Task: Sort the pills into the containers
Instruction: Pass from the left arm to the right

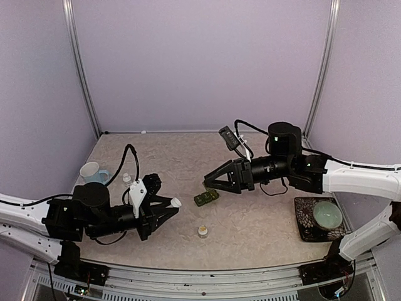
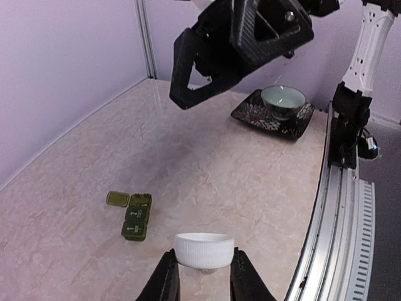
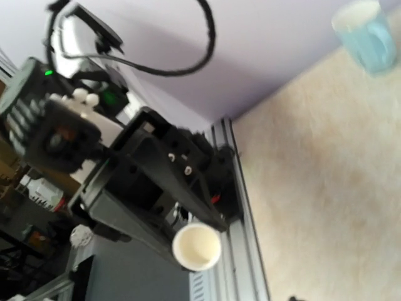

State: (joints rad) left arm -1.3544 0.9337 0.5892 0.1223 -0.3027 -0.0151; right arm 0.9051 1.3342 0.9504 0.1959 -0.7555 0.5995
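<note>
The dark green pill-box strip [image 1: 206, 197] lies mid-table; in the left wrist view [image 2: 135, 218] its far compartment has its lid open. A small open pill bottle [image 1: 203, 231] stands near the front edge. My left gripper [image 1: 173, 205] is shut on a white bottle cap [image 2: 203, 249] and holds it above the table, left of the strip; the cap also shows in the right wrist view [image 3: 196, 246]. My right gripper [image 1: 207, 183] hovers just above and behind the strip with its fingertips apart and nothing visible between them. No loose pills show.
A light blue mug [image 1: 93, 171] stands at the left, also in the right wrist view [image 3: 365, 30], with a small clear bottle [image 1: 126, 179] beside it. A pale green bowl [image 1: 328, 214] sits on a dark patterned plate [image 1: 303, 224] at the right. Purple walls enclose three sides.
</note>
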